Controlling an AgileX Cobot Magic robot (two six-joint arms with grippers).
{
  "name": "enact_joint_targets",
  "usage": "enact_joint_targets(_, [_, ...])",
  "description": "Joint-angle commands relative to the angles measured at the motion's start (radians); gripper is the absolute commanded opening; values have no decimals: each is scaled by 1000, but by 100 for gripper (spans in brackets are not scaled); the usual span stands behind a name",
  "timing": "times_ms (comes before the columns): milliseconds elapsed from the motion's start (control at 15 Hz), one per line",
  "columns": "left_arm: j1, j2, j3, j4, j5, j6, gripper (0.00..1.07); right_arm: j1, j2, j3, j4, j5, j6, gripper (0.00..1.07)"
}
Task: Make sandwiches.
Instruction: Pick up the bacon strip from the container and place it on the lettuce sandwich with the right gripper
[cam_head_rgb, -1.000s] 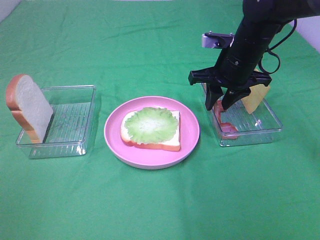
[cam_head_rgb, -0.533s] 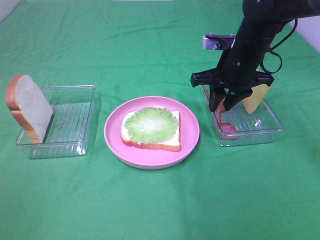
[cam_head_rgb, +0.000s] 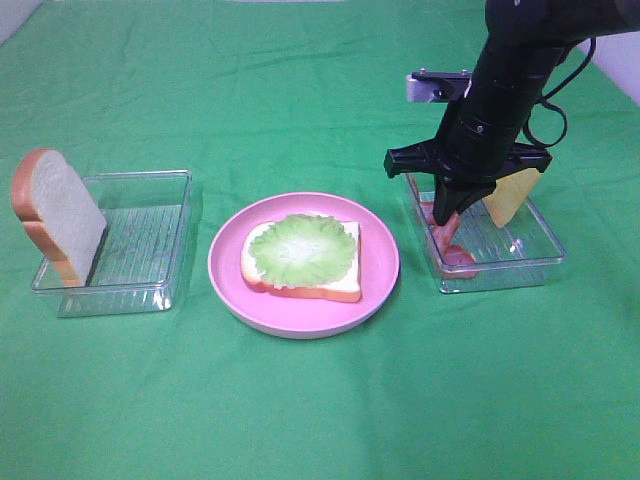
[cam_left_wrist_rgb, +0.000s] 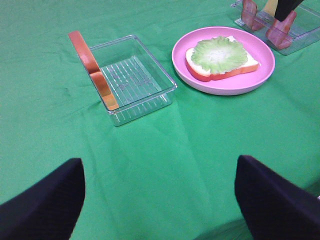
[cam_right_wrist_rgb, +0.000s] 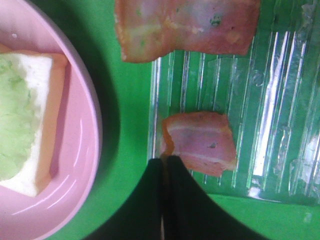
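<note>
Sandwiches (cam_head_rgb: 300, 262): one started, centre of the high view, an open stack with no top yet.

Bench (cam_head_rgb: 300, 420), green cloth, carries everything. There are two clear trays, left tray (cam_head_rgb: 110, 300) at mid-left and right tray (cam_head_rgb: 520, 262) at mid-right. Pink plate (cam_head_rgb: 300, 326) sits between them, apart from both. On it is a base slice (cam_head_rgb: 348, 286) with lettuce (cam_head_rgb: 300, 245) flat on top. A spare bread slice (cam_head_rgb: 60, 215) leans at the left tray's far-left end; inside or outside the wall, we cannot tell. Cheese (cam_head_rgb: 510, 195) stands tilted at the back of the right tray.

Right end effector (cam_head_rgb: 448, 222) reaches down into the right tray, jaws closed on the corner of a bacon strip (cam_right_wrist_rgb: 200, 142) by the plate-side wall. A second bacon strip (cam_right_wrist_rgb: 185, 27) stands further back. Left end effector (cam_left_wrist_rgb: 160, 167) is spread wide and empty, well away.

Step in hand, we judge: pick bacon. The pinch is only at a corner, so we would lift straight and slowly and clear the tray wall before traversing. We would confirm the strip follows, then lay it flat on the lettuce and release low.
</note>
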Motion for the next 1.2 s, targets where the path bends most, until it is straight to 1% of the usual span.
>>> enact_joint_targets(67, [-6,-20,2,-4,-12,2,78,-1,-41,-4,-6,24,-14,0])
enact_joint_targets(333, [-6,-20,2,-4,-12,2,78,-1,-174,-4,22,62,-26,0])
enact_joint_targets(467, [-6,-20,2,-4,-12,2,78,-1,-227,-4,65,66,-26,0])
enact_joint_targets(533, [-6,-20,2,-4,-12,2,78,-1,-251,-4,107,67,-42,0])
enact_joint_targets(667, [-6,-20,2,-4,-12,2,78,-1,-276,-4,231,83,-126,0])
enact_joint_targets(733, [-6,-20,2,-4,-12,2,78,0,-276,-2,329,97,-190,0])
enact_joint_targets(800, [-6,-20,2,-4,-12,2,78,0,-276,-2,487,98,-292,0])
enact_joint_targets(933, [-6,-20,2,-4,-12,2,78,0,-275,-2,607,62,-367,0])
enact_joint_targets(1000, [-6,-20,2,-4,-12,2,78,0,-272,-2,640,54,-381,0])
enact_joint_targets(1200, [-6,-20,2,-4,-12,2,78,0,-212,-2,814,60,-465,0])
